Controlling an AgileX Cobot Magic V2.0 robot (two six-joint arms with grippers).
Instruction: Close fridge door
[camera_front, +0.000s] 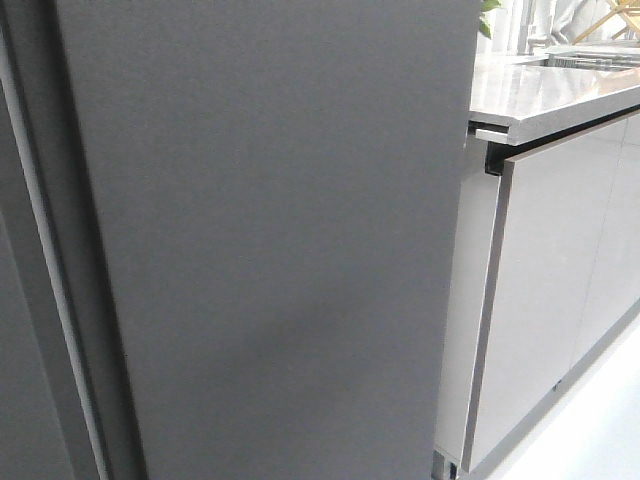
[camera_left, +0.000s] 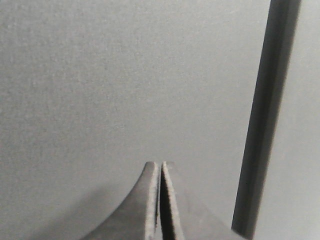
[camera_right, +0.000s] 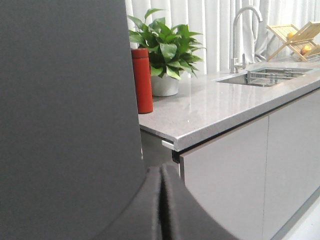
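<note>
We see the tall matte dark grey fridge door filling the near left; our left pincer and right pincer are pressed closed, empty. A white pot holds a green plant.

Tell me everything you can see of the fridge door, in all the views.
The fridge door is a tall, flat, matte dark grey panel with no handle. It stands upright and fills most of the front view, beside the light grey cabinets. A narrow dark seam runs along one edge. The shut left gripper is close to it; contact cannot be told.
</note>
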